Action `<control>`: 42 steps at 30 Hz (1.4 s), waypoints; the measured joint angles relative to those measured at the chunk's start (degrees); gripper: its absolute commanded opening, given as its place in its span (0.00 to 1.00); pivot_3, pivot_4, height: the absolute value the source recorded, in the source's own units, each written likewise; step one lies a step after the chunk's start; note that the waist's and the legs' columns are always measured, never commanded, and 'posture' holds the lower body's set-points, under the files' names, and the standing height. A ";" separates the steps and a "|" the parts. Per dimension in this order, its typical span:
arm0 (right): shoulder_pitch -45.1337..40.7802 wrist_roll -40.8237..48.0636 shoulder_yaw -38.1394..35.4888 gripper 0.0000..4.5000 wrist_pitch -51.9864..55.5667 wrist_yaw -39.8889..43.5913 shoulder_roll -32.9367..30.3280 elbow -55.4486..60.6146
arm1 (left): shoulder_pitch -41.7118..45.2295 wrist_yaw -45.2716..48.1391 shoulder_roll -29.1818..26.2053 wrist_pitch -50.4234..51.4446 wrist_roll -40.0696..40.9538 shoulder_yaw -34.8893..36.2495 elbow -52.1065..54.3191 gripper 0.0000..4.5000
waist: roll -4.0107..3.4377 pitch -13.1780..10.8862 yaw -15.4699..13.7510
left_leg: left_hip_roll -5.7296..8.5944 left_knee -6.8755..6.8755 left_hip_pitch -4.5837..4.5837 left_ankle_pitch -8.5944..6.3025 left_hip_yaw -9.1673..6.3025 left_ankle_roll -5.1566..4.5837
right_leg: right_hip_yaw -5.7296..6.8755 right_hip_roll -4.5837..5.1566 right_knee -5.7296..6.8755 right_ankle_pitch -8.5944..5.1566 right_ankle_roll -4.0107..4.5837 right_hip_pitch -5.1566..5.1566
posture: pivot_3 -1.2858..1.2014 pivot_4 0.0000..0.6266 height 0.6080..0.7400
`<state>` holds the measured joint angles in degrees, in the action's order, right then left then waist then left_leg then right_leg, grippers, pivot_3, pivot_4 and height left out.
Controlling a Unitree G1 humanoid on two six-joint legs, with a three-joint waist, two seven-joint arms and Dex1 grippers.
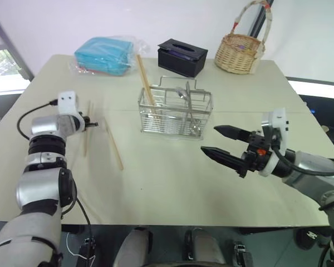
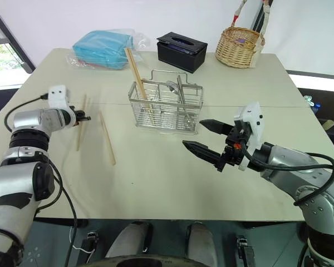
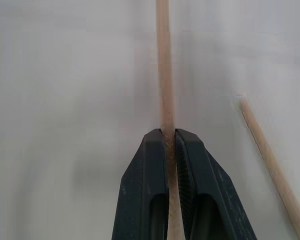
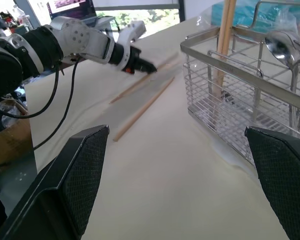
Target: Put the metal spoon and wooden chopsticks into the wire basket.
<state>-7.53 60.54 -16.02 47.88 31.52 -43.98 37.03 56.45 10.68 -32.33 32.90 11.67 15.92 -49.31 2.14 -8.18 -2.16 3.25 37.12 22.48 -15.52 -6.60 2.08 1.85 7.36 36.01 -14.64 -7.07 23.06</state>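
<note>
R gripper [image 1: 221, 142] hovers nearest, over bare tabletop at about 4 o'clock from the wire basket [image 1: 175, 114]; its 2 black textured fingers stand spread wide, holding nothing. L gripper [image 1: 92, 123] sits at 9 o'clock of the basket, fingers pressed together on 1 wooden chopstick [image 1: 87, 129], pinched partway along its length. That stick's long axis runs near-to-far, roughly the 6–12 line, crosswise to the way it must travel. The basket lies toward 3 o'clock from the L gripper, well apart, so the L arm is the one placed for the carry, and I judge the stick needs tipping upright before it drops in.

A 2nd loose chopstick [image 1: 114, 146] lies flat on the table [image 1: 156, 183] just beside the held one, btwn it and the basket, slanted.

Further back, the basket: shiny silver wire, gridded see-through sides, loop handle. 2 tan chopsticks [image 1: 146, 86] already lean in its L compartment; the metal spoon [image 1: 182, 93], slim and polished, stands inside too.
</note>
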 measured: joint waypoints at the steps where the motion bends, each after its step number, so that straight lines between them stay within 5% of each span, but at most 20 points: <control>1: 0.00 -0.14 -0.02 1.00 0.00 0.00 -0.08 -0.18 | 0.14 -0.57 0.03 -2.51 0.91 1.66 1.87 0.01 | 0.04 0.01 0.00 | 0.00 0.00 0.02 0.01 0.01 0.02 | 0.00 0.03 -0.01 0.00 0.01 0.02 | 0.52 0.24 0.40; 6: 0.00 -0.20 -0.18 1.00 0.00 -0.25 -0.26 -0.29 | 6.39 -2.69 2.69 -9.29 11.94 13.29 16.70 0.01 | 0.03 0.02 -0.19 | 0.14 0.01 -0.01 0.00 0.04 0.03 | 0.07 0.25 -0.12 0.01 -0.03 -0.14 | 0.52 0.24 0.40; 10: 0.20 -0.06 -0.21 1.00 0.00 -1.81 0.22 -0.05 | 10.02 -3.18 6.72 -8.05 17.78 15.16 23.26 0.01 | -0.01 0.03 -0.30 | 0.21 0.06 -0.11 0.01 -0.01 0.01 | 0.15 0.24 -0.26 0.08 -0.24 -0.41 | 0.52 0.24 0.40; 21: 0.53 3.20 -0.53 1.00 0.04 -9.69 0.82 3.30 | 7.63 0.97 19.24 -6.94 19.39 2.47 33.60 0.01 | -0.26 0.02 0.42 | 0.18 0.01 -0.12 0.02 0.04 -0.02 | 0.09 0.15 -0.35 0.11 -0.27 -0.38 | 0.52 0.24 0.40; 32: 2.21 5.62 -1.74 1.00 -0.43 -13.77 0.63 4.46 | -2.70 5.15 23.80 -15.07 13.03 -6.00 36.04 0.01 | -0.25 0.01 -0.19 | 0.13 0.10 -0.07 0.02 -0.01 -0.04 | 0.08 0.02 -0.62 0.12 -0.22 -0.53 | 0.52 0.24 0.40; 42: 5.18 5.86 -3.91 1.00 -1.71 -12.09 -0.09 4.45 | -1.70 5.14 25.66 -21.45 10.50 -6.03 29.72 0.01 | -0.25 0.00 -0.10 | 0.09 0.08 -0.09 0.00 0.02 -0.09 | 0.09 -0.05 -0.64 0.12 -0.23 -0.54 | 0.52 0.24 0.40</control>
<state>-2.35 66.40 -19.92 46.17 19.43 -44.07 41.48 54.75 15.82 -6.67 11.46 22.17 9.89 -19.59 1.90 -8.17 -2.26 3.34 37.20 22.39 -15.52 -6.59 1.98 1.94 7.31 35.37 -14.52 -7.29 22.52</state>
